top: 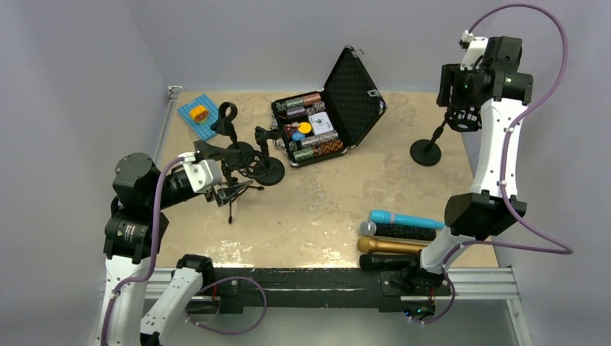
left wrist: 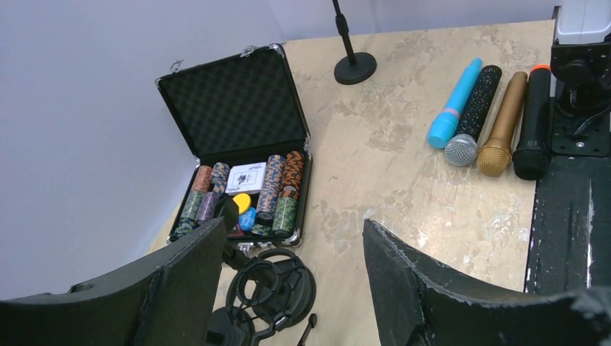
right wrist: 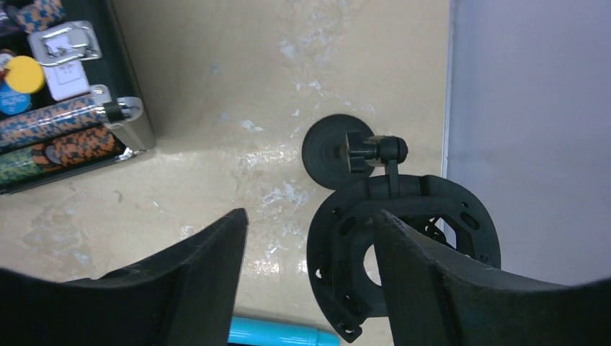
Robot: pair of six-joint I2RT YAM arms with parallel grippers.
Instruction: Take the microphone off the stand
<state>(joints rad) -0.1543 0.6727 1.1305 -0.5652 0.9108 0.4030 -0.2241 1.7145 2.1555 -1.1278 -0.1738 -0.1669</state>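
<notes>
Four microphones lie side by side on the table's front right: blue (top: 407, 218), black glitter with a silver head (top: 400, 231), gold (top: 389, 246) and black (top: 385, 262). They also show in the left wrist view, starting with the blue one (left wrist: 452, 107). A round-base stand (top: 426, 152) at the back right carries a black shock-mount ring (right wrist: 403, 238), and its hole is empty. My right gripper (top: 462, 121) is open (right wrist: 310, 215) just above that ring, its right finger over the ring. My left gripper (top: 220, 186) is open (left wrist: 292, 225) and empty above the left stands.
An open black case (top: 328, 119) of poker chips stands at the back centre. Left of it are a clip stand (top: 228, 119), a shock-mount stand (top: 268, 155), also in the left wrist view (left wrist: 270, 288), and a small tripod (top: 234, 193). A blue plate with a yellow block (top: 199, 114) lies at the back left.
</notes>
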